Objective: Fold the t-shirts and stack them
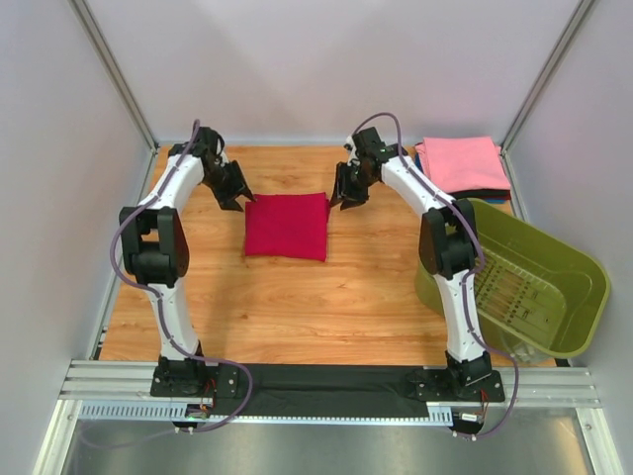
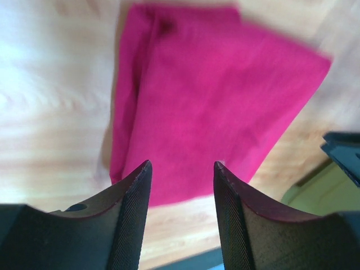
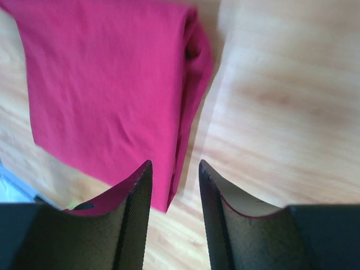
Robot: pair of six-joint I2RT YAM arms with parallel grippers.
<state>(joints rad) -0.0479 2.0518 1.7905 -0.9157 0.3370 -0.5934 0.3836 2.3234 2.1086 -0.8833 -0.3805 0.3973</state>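
Left end effector [image 1: 234,201] and right end effector [image 1: 346,198], both apart, flank red t-shirt [image 1: 287,226] outside basket [image 1: 586,325]

This is probably a robotics lab test cell, not a home. A wooden tabletop [image 1: 326,307] is boxed in by plain white panels [image 1: 326,59] and aluminium framing posts [image 1: 117,74]. The cabled left arm [image 1: 158,252] and right arm [image 1: 450,252] are bolted to a slotted metal rail [image 1: 109,381] at the near edge.
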